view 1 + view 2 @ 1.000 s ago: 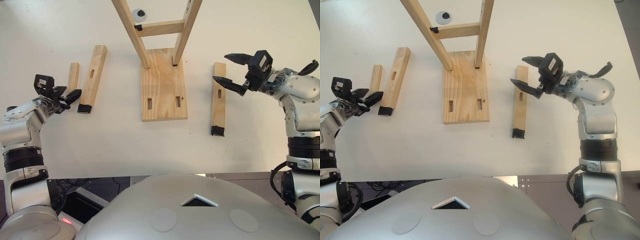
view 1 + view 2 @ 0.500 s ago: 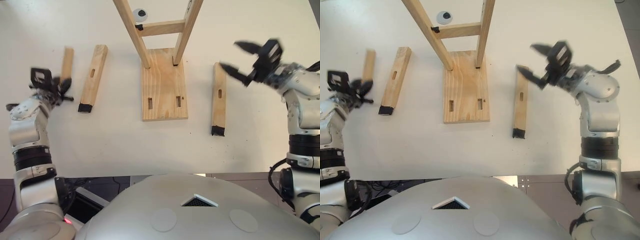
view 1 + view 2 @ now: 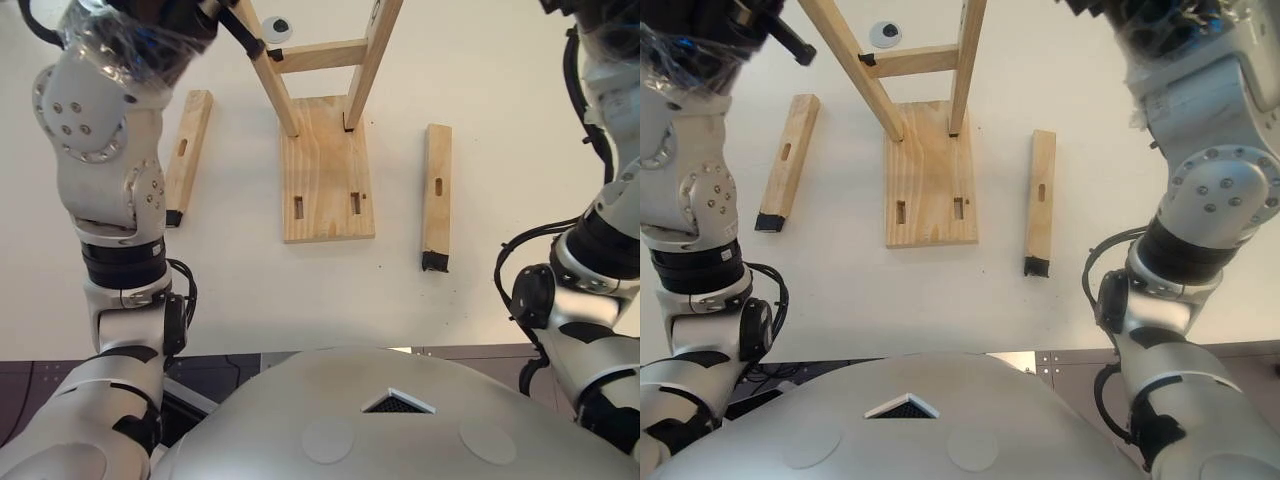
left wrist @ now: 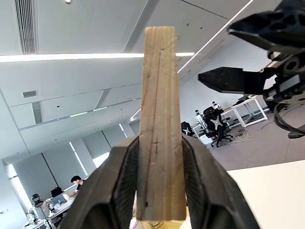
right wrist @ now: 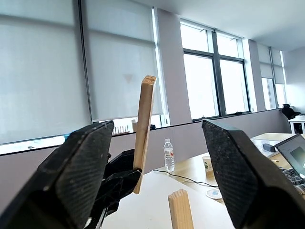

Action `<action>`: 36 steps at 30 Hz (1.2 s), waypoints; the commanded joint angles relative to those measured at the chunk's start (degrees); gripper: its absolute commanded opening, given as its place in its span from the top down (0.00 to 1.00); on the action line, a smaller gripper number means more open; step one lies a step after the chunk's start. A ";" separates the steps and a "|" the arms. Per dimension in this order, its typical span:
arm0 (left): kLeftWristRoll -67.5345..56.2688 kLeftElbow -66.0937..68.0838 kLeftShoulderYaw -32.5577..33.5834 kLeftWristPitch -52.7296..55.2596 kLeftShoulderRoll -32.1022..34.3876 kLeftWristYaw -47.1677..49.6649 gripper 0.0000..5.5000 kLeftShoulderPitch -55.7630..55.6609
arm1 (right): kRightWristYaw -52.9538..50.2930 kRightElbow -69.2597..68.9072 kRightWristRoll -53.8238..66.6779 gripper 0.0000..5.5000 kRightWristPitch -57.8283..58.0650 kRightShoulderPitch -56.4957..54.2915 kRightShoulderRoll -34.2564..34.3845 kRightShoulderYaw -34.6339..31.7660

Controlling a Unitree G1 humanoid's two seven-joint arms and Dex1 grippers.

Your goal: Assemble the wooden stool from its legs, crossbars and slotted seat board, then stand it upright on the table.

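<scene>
left gripper [image 4: 159, 143] is clamping short crossbar [image 4: 159, 86] upright, high and left of seat board [image 3: 327, 170] | right gripper [image 5: 158, 129] is hanging fingers apart, high and right of seat board | seat board is lying flat, standing legs [image 3: 268, 75] slotted in its far end | loose leg [image 3: 187, 155] is lying on its left, second loose leg [image 3: 436, 195] on its right

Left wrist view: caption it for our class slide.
Left gripper grips a wooden bar; right gripper hangs open beyond.

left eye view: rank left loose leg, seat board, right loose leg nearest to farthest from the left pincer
From the left pincer, upper left, gripping a short bar:
1. left loose leg, left side
2. seat board, centre
3. right loose leg, right side
</scene>
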 commanded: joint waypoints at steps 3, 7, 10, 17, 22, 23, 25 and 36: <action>1.34 -0.81 -2.51 -0.36 -1.36 -0.70 0.77 1.21 | -3.08 0.66 0.73 0.38 0.36 -2.71 2.94 2.72; 2.51 0.04 -3.43 -1.71 -1.78 -1.02 0.77 1.87 | -5.52 0.97 2.06 0.44 0.28 -3.57 5.00 3.37; 2.96 0.33 -3.55 -2.15 -1.95 -1.17 0.77 2.10 | -7.41 1.59 2.98 0.53 0.16 -4.04 7.00 4.10; 3.98 1.19 -4.24 -3.72 -2.22 -1.04 0.77 2.71 | -8.01 1.29 3.08 0.71 -0.03 -4.27 7.90 5.24; 4.28 1.43 -4.22 -4.00 -2.47 -0.81 0.77 2.68 | -7.71 1.96 3.43 0.86 0.16 -4.67 7.62 5.11; 4.34 1.37 -4.19 -3.96 -2.57 -0.79 0.77 2.70 | -7.68 2.03 3.50 0.89 0.21 -4.72 7.56 5.09; 4.40 1.27 -4.12 -3.82 -2.72 -0.69 0.77 2.64 | -7.60 2.12 3.69 0.91 0.37 -4.82 7.40 5.05; 13.06 6.82 -4.23 -3.99 0.90 0.04 0.56 2.78 | -3.17 4.91 -8.37 0.93 -2.89 -1.84 0.30 3.60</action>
